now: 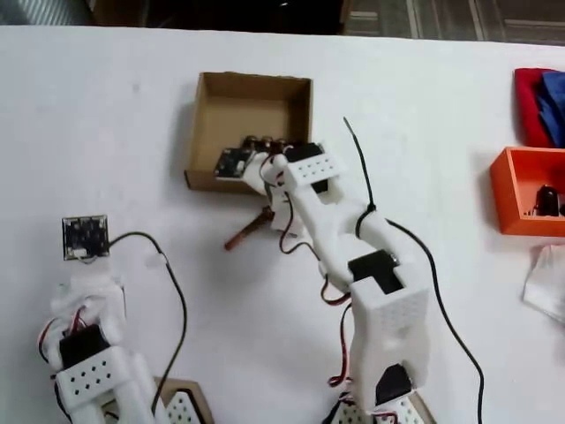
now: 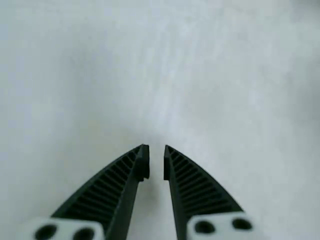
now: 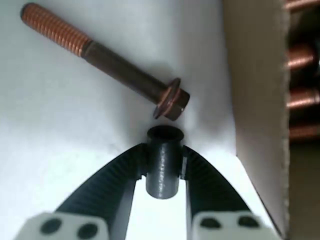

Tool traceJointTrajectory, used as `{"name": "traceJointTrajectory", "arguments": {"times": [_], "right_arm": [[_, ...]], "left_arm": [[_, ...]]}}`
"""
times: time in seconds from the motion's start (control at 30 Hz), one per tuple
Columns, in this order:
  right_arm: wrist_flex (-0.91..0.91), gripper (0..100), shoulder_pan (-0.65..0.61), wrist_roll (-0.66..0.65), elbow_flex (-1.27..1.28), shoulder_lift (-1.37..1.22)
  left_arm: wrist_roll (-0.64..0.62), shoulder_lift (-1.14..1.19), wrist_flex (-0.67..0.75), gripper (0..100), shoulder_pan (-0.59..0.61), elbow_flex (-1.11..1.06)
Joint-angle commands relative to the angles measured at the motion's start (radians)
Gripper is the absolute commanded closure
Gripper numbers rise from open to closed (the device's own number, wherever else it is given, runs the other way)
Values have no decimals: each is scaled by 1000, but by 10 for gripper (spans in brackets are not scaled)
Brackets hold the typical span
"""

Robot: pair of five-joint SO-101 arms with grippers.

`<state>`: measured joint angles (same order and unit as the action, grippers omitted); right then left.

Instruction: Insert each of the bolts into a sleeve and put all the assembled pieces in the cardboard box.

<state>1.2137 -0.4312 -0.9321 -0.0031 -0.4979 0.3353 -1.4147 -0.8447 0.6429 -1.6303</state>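
White table (image 1: 115,141), cardboard box (image 1: 256,86), orange bin (image 1: 505,201)

An orange plastic bin (image 1: 505,190) is sitting at three o'clock on the white table (image 1: 106,132), holding a small dark object (image 1: 547,200). A red and blue cloth bundle (image 1: 537,102) is lying near the bin at two o'clock. A crumpled white sheet (image 1: 549,281) is resting between three and four o'clock.

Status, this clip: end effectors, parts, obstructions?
Right end effector shut on sleeve beside cardboard box. Left end effector barely open, empty. Bolt loose ahead, nothing between.
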Motion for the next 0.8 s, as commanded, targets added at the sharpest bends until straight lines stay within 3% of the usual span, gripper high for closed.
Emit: {"name": "traceJointTrajectory", "arguments": {"times": [0.0, 0.13, 0.23, 0.37, 0.53, 0.63, 0.77], "right_arm": [[39, 921, 1, -8, 9, -15], [67, 987, 5, -6, 11, -18], [85, 978, 5, 5, 8, -8], [105, 975, 5, 127, 0, 85], [148, 975, 5, 261, 26, 406], [140, 975, 5, 304, 129, 644], [64, 975, 7, 347, 364, 944]], "left_arm": [[-9, -9, 17, 924, -8, -2], [-9, -9, 17, 924, -8, -2], [-9, -9, 17, 924, -8, -2], [-9, -9, 14, 922, -8, -1], [-8, -6, 8, 921, -8, 24], [-5, -5, -68, 921, -15, 114], [17, -2, -193, 919, -130, 297]]}}
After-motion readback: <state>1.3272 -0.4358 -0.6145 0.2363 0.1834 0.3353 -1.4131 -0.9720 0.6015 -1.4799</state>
